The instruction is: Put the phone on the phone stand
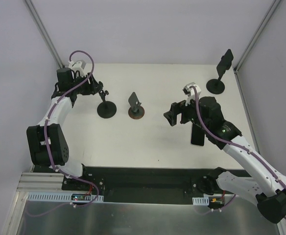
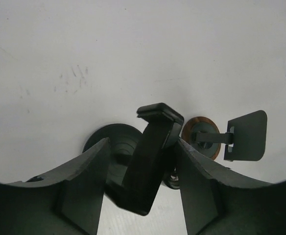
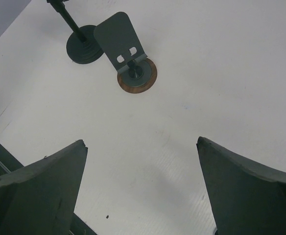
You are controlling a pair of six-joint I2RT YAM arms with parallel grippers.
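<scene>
Desk (image 1: 153,147) is bearing everything; task looking barely begun. Right claw (image 3: 142,143) is hanging spread apart, empty. Left claw (image 1: 97,89) is clamping phone stand (image 2: 150,161) cradle, prob. steadying it. Phone (image 1: 197,137) is lying flat beneath right arm, w/ pickup & placing yet undone.

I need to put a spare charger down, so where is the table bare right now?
Widest bare patch: front middle of the white table, between the left arm and the dark phone. The back strip behind the stands is also free. Crowded: around the black round-base stand and copper-based grey stand, beside the left tool.
</scene>
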